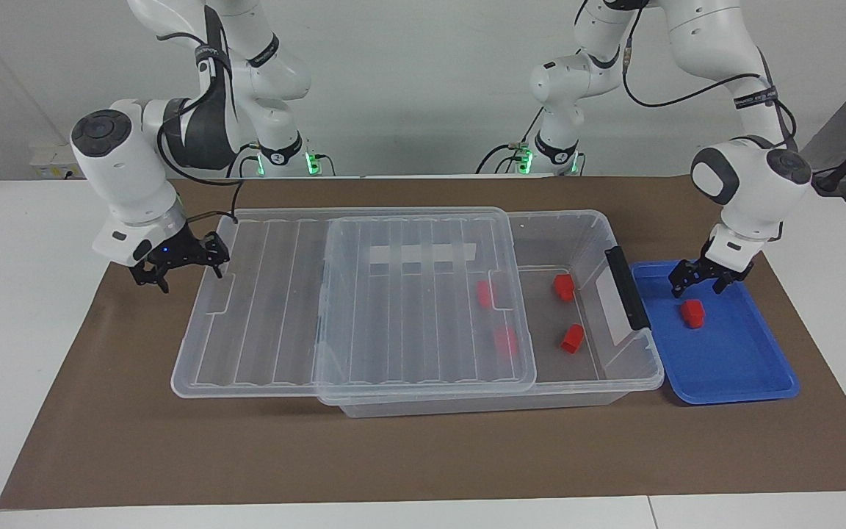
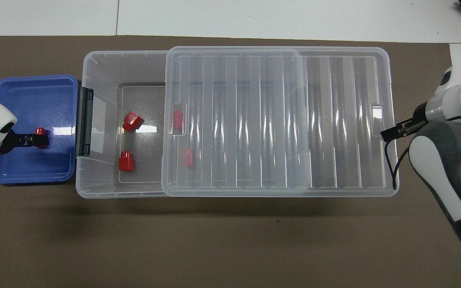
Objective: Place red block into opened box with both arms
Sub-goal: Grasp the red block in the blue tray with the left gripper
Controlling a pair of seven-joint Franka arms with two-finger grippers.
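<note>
**Lid slid aside, left claw poised over the tray's block**

Clock directions are read on the facing view. The right claw (image 1: 186,275) hangs well above the brown mat (image 1: 423,455) on the tabletop, at the 9 o'clock end of the clear lid (image 1: 393,308), fingers apart, one finger against the lid's rim. The lid lies across the box (image 1: 584,228), overhanging its 9 o'clock end and leaving the 3 o'clock end uncovered. Inside, two red blocks show dimly under the lid (image 1: 485,294) (image 1: 505,342) and two lie uncovered (image 1: 562,287) (image 1: 573,338). A black handle (image 1: 627,288) sits on the box's 3 o'clock wall, with the blue tray (image 1: 731,367) just beside it. The red block (image 1: 692,313) rests in the tray, toward 11 o'clock of its middle. The left claw (image 1: 700,285) hangs just above that block, fingers apart, gripping nothing.
</note>
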